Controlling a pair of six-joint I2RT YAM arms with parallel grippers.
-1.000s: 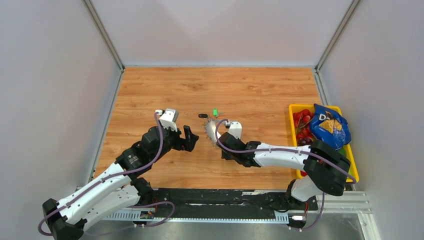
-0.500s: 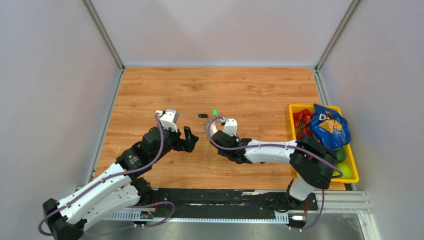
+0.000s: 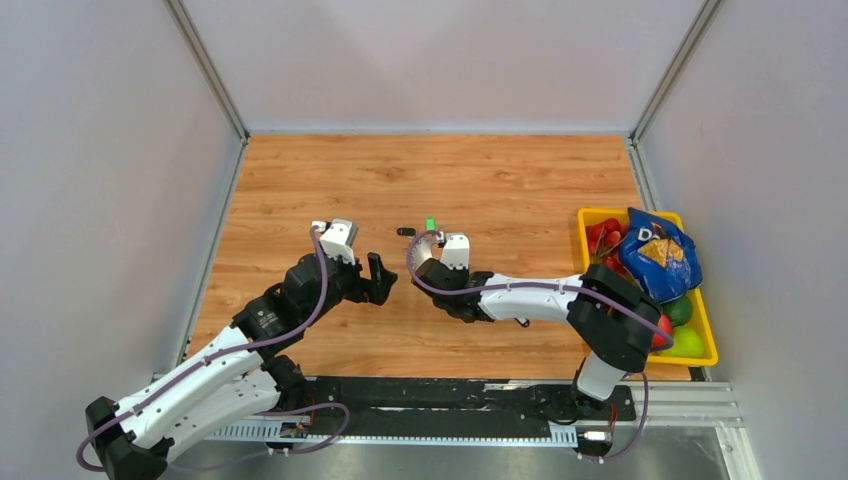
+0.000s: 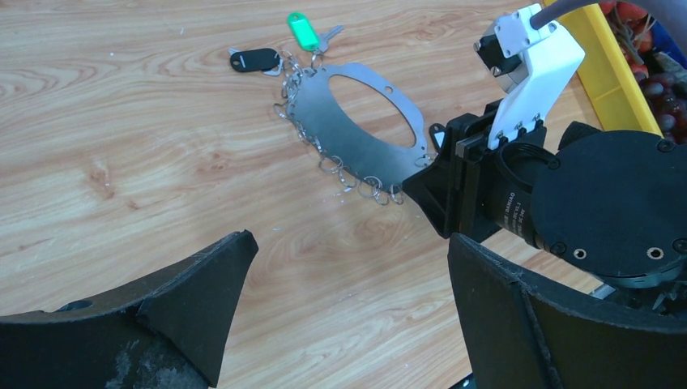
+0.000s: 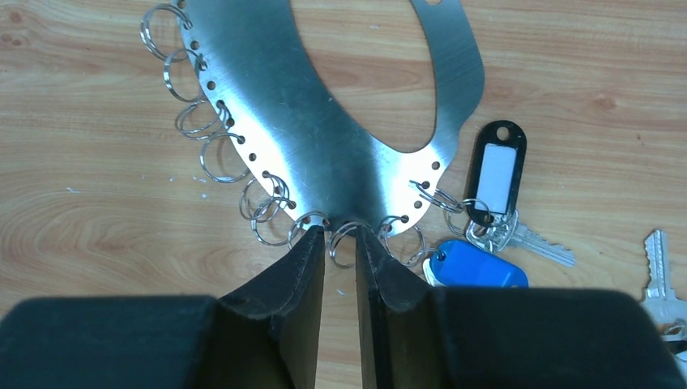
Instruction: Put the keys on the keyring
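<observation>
Where the two arms are bolted at the near edge of the pale wooden counter, the left arm stretches diagonally up and to the right. Its wrist is bent so that the left tool faces the middle of the counter. That tool is spread wide, with nothing between its black fingers, and it stands short of the plate without touching it.

The right arm folds sharply at its elbow beside the bin, and its white forearm runs low and leftward across the boards. The right tool is drawn in narrow, its tips set against the near edge of the keyring. This is a flat silver metal plate, loop-shaped with a large oval opening, lying near the counter's centre. One of the small steel split rings fringing its edge sits between the tips, not yet pinched.

Just right of the tips, a black plastic tag with a white label and a small silver key hang by linked rings from a hole in the plate. A blue plastic tag lies touching them, and another silver key lies further right.

At the plate's far end lie a green plastic tag and a plain black tag, both close to the fringe. Whether they are hooked on is unclear.

On the right side of the counter stands a yellow plastic bin holding a blue snack bag over red and green fruit.
</observation>
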